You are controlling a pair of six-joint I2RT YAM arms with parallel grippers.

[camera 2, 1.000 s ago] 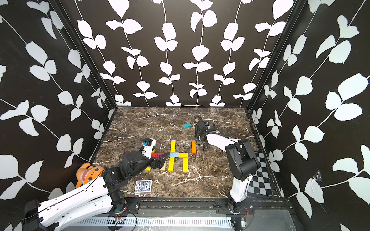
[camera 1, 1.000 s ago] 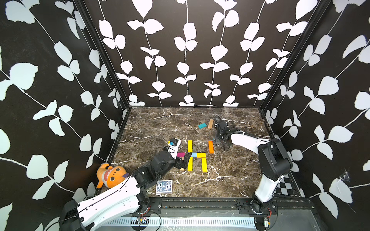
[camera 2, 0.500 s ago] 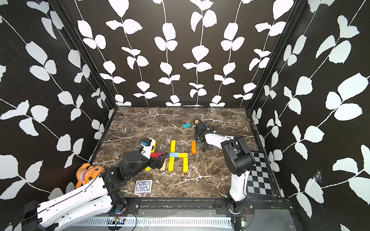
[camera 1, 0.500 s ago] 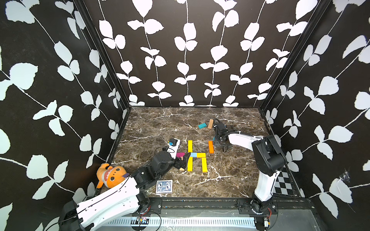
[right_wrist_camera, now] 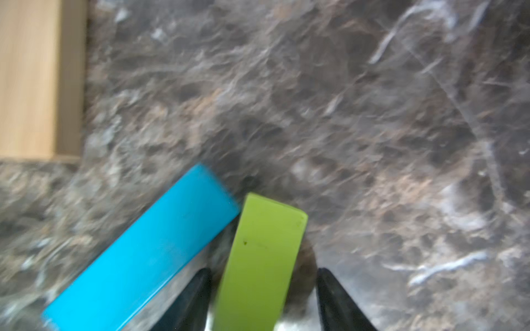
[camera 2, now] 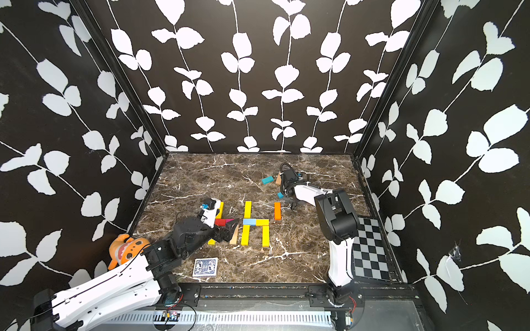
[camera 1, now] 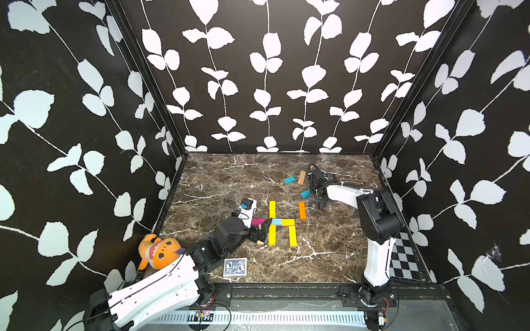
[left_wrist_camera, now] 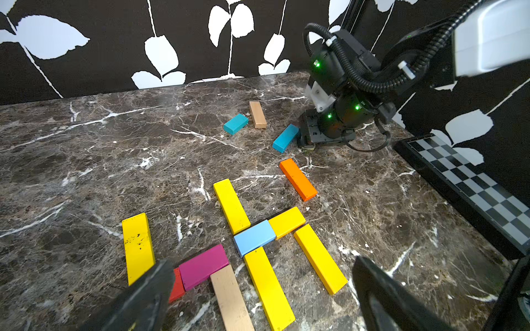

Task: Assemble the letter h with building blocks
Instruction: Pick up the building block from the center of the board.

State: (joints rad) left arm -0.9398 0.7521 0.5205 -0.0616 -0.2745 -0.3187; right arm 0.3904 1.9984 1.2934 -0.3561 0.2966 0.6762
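Notably, the green bar (right_wrist_camera: 263, 252) could be seen in the right wrist view only, and that view was blurred. Its near end ran out of frame, and in both top views the right claw (right_wrist_camera: 262, 272) covered it. That claw stood astride the bar with its jaws parted and a gap showing beside one finger, so no grip was confirmed. The bar's long axis ran straight out ahead from between the fingers. A teal bar (right_wrist_camera: 149, 252) lay slantwise just beside the claw, its corner near the green bar's far end; contact could not be judged.

The left claw (left_wrist_camera: 262, 263) was spread wide and held nothing. A red bar (left_wrist_camera: 176, 286) was mostly hidden behind one of its fingers. The letter h (camera 1: 279, 222) lay flat just ahead of the left claw and well apart from the right claw. Its stem pointed toward the back wall (camera 1: 272, 86), and its leg lay on the right claw's side.
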